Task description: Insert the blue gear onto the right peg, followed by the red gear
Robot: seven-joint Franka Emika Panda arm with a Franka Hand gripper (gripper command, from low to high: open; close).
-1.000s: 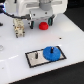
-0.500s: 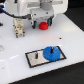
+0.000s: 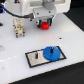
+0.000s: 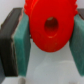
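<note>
I see my gripper (image 3: 45,22) hanging above the table (image 3: 15,52), fingers (image 4: 21,40) clenched on the red gear (image 3: 45,25), well apart from the blue gear (image 3: 50,52).

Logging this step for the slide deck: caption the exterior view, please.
Tool holds the red gear aloft; the blue gear already sits on the grey plate.

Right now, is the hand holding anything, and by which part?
Yes: the small round red gear, clamped by its hub between the hand's two pads.
</note>
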